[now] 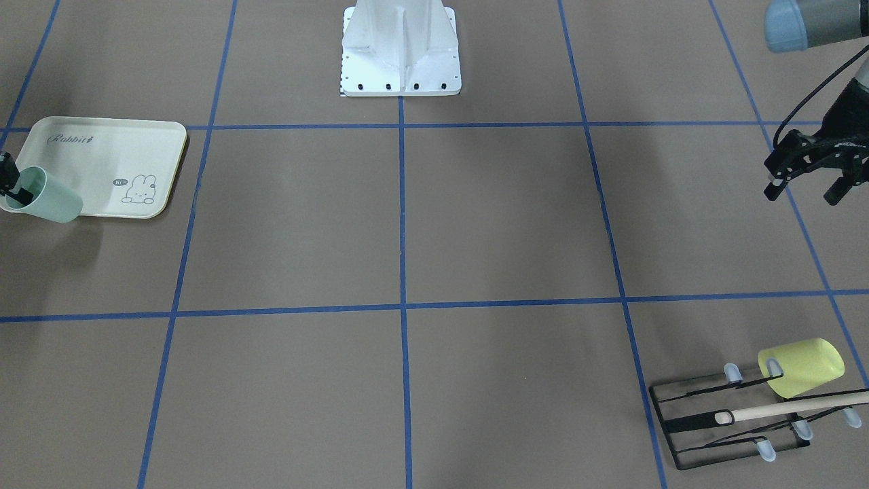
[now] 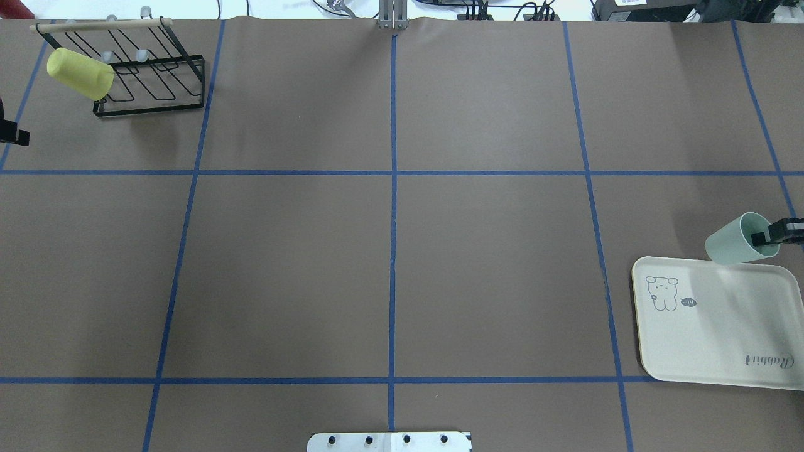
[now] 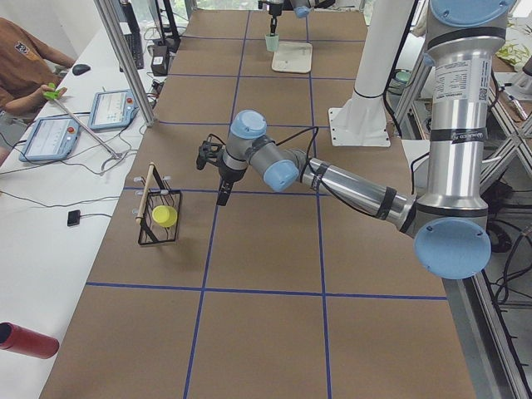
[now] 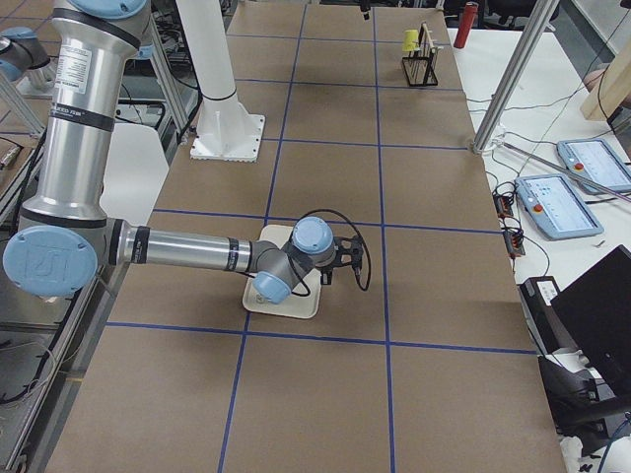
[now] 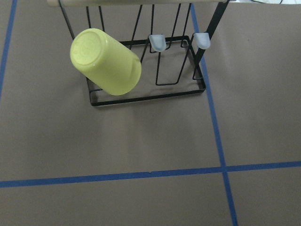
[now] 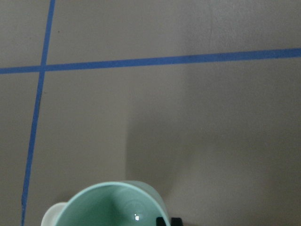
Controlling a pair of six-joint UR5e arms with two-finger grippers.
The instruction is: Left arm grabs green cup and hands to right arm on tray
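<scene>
Tabletop (image 2: 490, 263): brown, blue grid (image 2: 393, 251) (tray (image 2: 722, 339) rt.)

Cursive "Rabbit" stands on the tray (image 1: 102, 170), at the left of the front-facing view. The small bubble (image 1: 121, 182) beside its rabbit drawing (image 1: 140, 189) possibly reads "hi".

We see a brown surface (image 3: 266, 274) gridded with blue tape, stretching away from us. The left arm (image 3: 349, 187), large and near, extends from its base at 3 o'clock toward the centre, with its black gripper (image 3: 221, 189) hanging above the surface. Near the gripper, at its 8 o'clock, stands a black wire rack (image 3: 156, 241) holding a yellow cup (image 3: 165, 216). Far off at 12 o'clock, the right arm's gripper (image 3: 272, 23) is over a small green cup (image 3: 272, 41) by the 10 o'clock corner of a cream tray (image 3: 293, 56). We cannot tell whether cup and tray touch. A seated person (image 3: 21, 62) is at 10 o'clock.
</scene>
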